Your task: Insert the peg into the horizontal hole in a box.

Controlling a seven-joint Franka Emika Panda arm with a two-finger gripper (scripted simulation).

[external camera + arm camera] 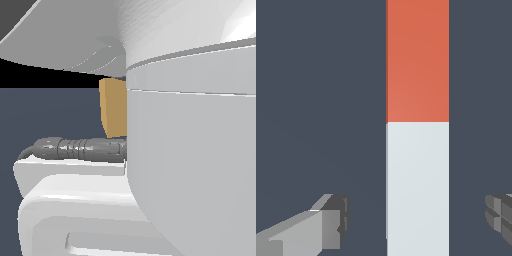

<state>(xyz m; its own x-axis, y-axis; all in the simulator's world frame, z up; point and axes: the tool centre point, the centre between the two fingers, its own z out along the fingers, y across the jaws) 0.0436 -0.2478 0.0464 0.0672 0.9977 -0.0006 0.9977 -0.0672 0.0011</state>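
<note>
Between spread end effector (416, 220), peg (417, 125)

Smooth white arm shell (190, 165), ribbed grey cable (80, 148), grey jaws

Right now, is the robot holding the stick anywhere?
No. The gripper is open, its fingers apart on either side of the peg's white end, not touching it.

No text, label, brand, number or sign can be read in either view. The peg (417, 125) shows only plain orange-red and white faces, the box (114, 107) a bare tan side, and the arm's white shells carry no markings.
</note>
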